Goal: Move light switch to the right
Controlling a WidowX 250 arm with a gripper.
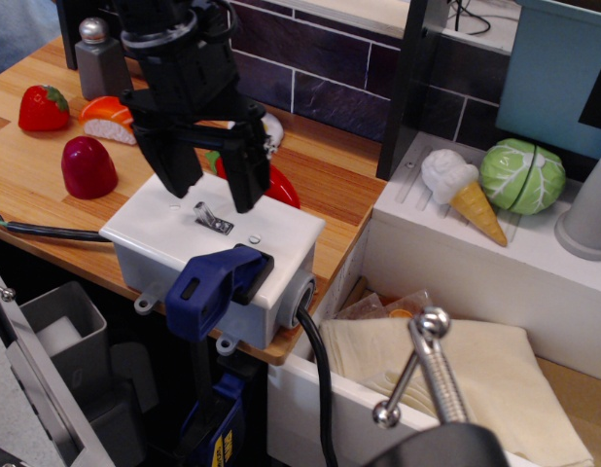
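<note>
The light switch is a small silver toggle lever on a metal plate set in a white box at the counter's front edge. The lever leans up and to the left. My black gripper is open and hangs just above the box. Its two fingers straddle the lever, one finger to the left and one to the right. I cannot tell whether either finger touches the lever.
A blue clamp handle grips the box's front. A black cable leaves its right side. Toy food lies on the wooden counter: strawberry, sushi, a dark red piece, red pepper. A white sink unit stands right.
</note>
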